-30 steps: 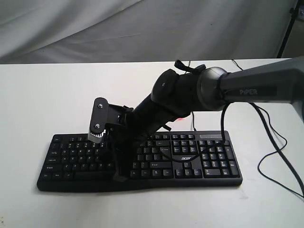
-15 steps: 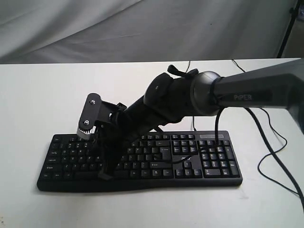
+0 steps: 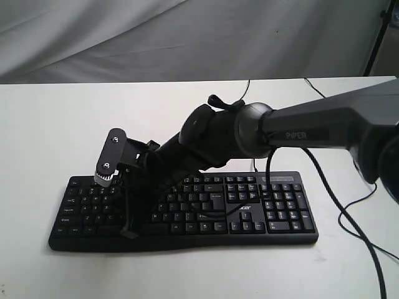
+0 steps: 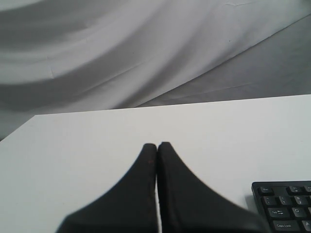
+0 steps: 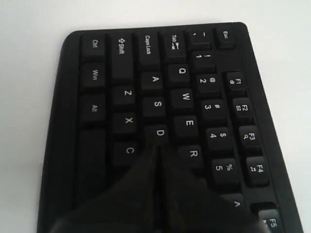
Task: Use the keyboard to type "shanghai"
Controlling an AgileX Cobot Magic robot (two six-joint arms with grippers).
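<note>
Near the worktop's (image 3: 56,131) front edge lies the keyboard (image 3: 249,215). My right gripper (image 5: 156,151), pinched together and holding nothing, hangs just beside the D key (image 5: 160,132). I judge a slight sideways drift would press a neighbouring letter and spoil "shanghai".

The exterior view stands off the counter (image 3: 50,124), slightly raised, facing the whole keyboard (image 3: 274,215) from its spacebar side. The right wrist view hangs close over the Esc-to-Ctrl end, past the right gripper (image 5: 158,150). The left wrist view sits low, looking past the left gripper (image 4: 156,145) across the counter, and catches that same end's corner.
</note>
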